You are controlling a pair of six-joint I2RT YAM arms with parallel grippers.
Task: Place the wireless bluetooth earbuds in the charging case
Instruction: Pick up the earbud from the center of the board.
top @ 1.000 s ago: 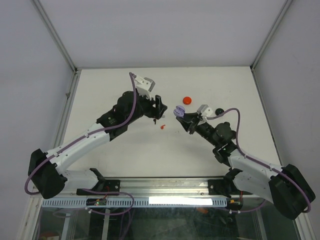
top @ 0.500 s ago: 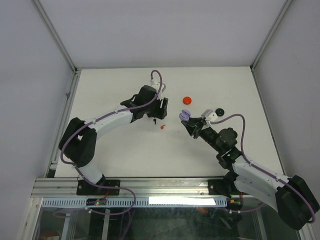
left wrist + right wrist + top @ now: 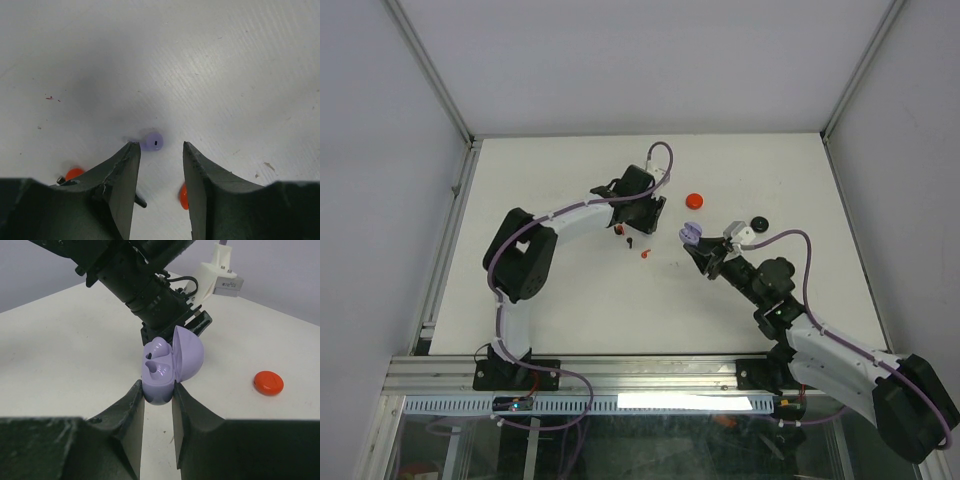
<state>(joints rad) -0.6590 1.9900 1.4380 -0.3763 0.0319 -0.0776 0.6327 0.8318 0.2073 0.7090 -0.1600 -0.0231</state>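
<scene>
My left gripper [image 3: 160, 146] is down at the table [image 3: 225, 60] with its jaws apart, the lavender earbud [image 3: 151, 141] lying loose just ahead of the gap and red earbuds [image 3: 74, 173] outside the fingers. My right gripper [image 3: 157, 388] is clamped on the lavender charging case [image 3: 165, 362], lid open, raised beside the left wrist, with a red case [image 3: 268, 382] lying further off.

The white worktop [image 3: 570, 290] carries a lavender earbud [image 3: 151, 141], a red earbud [image 3: 74, 173], a second red earbud [image 3: 182, 196] and a black earbud [image 3: 140, 201], all close together. A round red case [image 3: 695, 200] and a round black case [image 3: 758, 222] lie farther back.
</scene>
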